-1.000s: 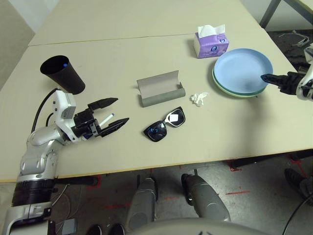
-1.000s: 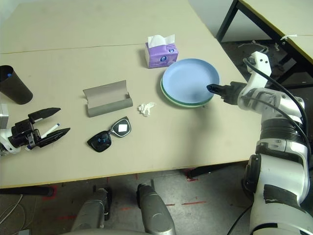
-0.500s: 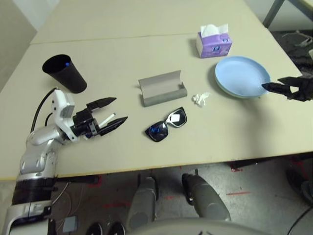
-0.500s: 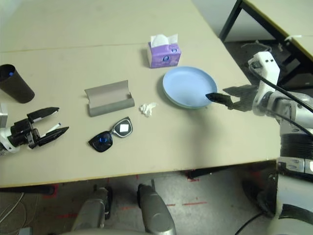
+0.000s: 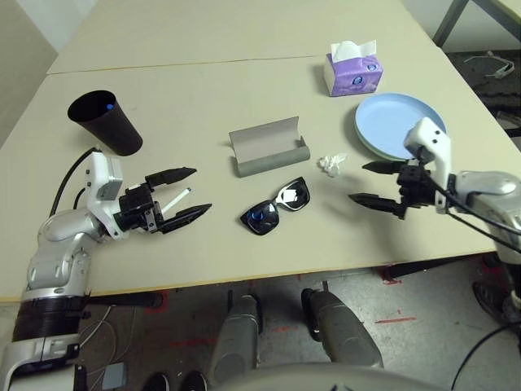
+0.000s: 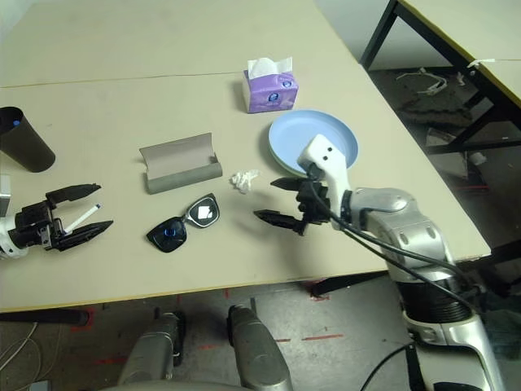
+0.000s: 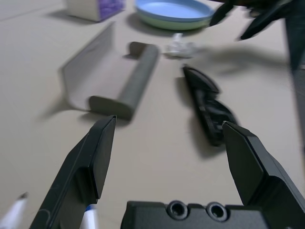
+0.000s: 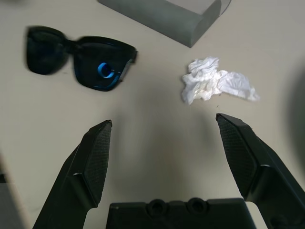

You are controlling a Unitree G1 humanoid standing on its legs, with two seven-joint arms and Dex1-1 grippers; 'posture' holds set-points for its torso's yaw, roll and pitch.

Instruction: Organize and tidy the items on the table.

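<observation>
Overhead, the left eye view has the beige surface (image 5: 203, 90) with a seam running across its far part. The left gripper (image 5: 184, 191) sits near the left edge with its fingers spread wide and a white marker (image 5: 174, 199) lying on the surface between them. A black cup (image 5: 106, 122) stands just beyond that arm, with a blue-capped marker (image 5: 108, 106) inside it. The grey case (image 5: 267, 147) lies open near the middle, the sunglasses (image 5: 276, 206) just in front of it. A crumpled tissue (image 5: 331, 164) lies between the case and the blue plate (image 5: 395, 125), which is stacked on a green plate (image 5: 364, 145). The purple tissue box (image 5: 352, 71) stands beyond the plates. The right gripper (image 5: 370, 182) hovers right of the sunglasses and near the tissue, fingers released and holding nothing.

Next, the right eye view gives the same layout, with the right gripper (image 6: 278, 200) apart from both the sunglasses (image 6: 184, 222) and the tissue (image 6: 243, 179).

From the left wrist view, the spread fingers (image 7: 95, 160) frame the case (image 7: 114, 78) and sunglasses (image 7: 207, 105), with marker tips (image 7: 14, 210) beside one finger.

Lastly, the right wrist view looks down between parted fingers (image 8: 93, 160) at bare surface, sunglasses (image 8: 81, 59) and tissue (image 8: 217, 86) beyond them.
</observation>
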